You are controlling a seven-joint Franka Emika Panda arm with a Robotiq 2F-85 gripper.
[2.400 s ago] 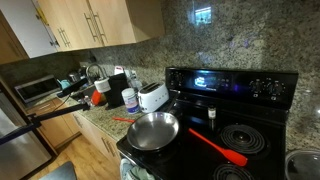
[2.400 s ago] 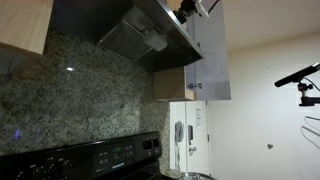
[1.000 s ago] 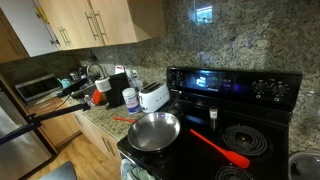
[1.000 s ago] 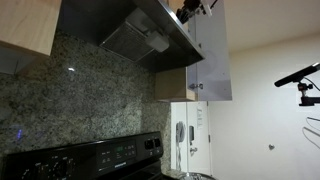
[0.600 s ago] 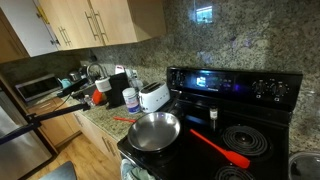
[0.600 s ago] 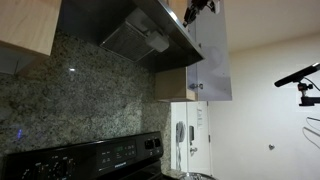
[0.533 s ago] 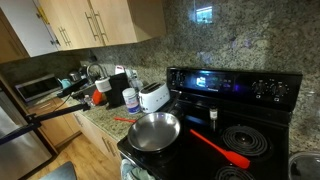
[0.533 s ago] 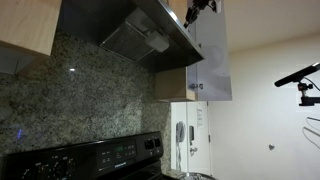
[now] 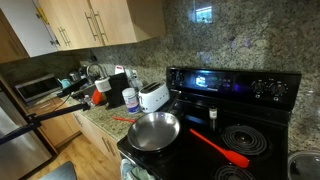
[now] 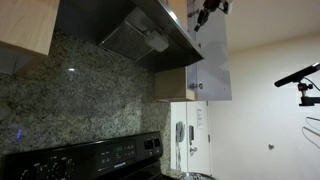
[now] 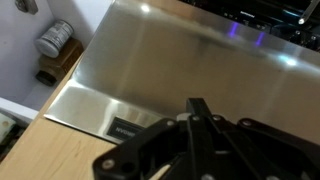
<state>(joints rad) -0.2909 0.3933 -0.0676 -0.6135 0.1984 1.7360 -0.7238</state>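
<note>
gripper (image 11: 196, 106) shut tight, holding nothing, hovering just above the flat top of the steel range hood (image 11: 160, 70), high over the stove (image 9: 235, 90). hood looks stiff, fixed in place and slippery. no handle, so only its front edge offers a hold.

A frying pan (image 9: 153, 130) and red spatula (image 9: 218, 147) lie on the stove (image 9: 235, 85).

range hood (image 11: 150, 70): brushed metal, satin | backsplash (image 10: 70, 100): polished speckled stone
</note>
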